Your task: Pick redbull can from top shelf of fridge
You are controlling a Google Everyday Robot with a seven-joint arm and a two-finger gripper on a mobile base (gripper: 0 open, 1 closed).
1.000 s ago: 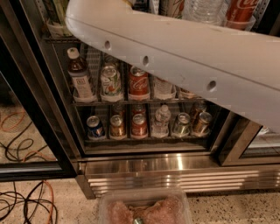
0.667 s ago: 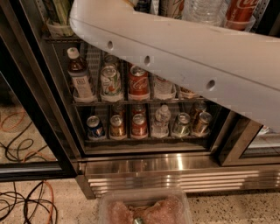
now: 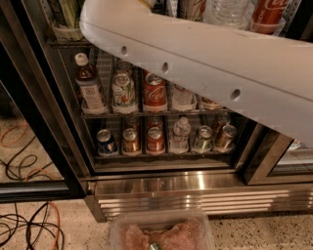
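Observation:
My white arm (image 3: 205, 58) crosses the picture from the right edge up to the top left, in front of the open fridge (image 3: 195, 188). The gripper is out of view, past the arm's end above the top edge. The top shelf (image 3: 61, 44) shows only as a strip along the top, with a translucent cup holder (image 3: 66, 32) at the left and a red cola can (image 3: 266, 14), a water bottle (image 3: 227, 10) and a pale can (image 3: 191, 9) at the right. The redbull can is hidden or out of view.
Lower wire racks hold a brown bottle (image 3: 89, 88), a red cola can (image 3: 154, 93), a dark-blue can (image 3: 105, 141) and several other cans. The black door frame (image 3: 44, 122) stands at the left. Cables (image 3: 24, 229) lie on the floor. A plastic tub (image 3: 161, 234) sits at the bottom.
The arm's upper left end has shifted a little to the right. The cans and bottles on the racks have not moved.

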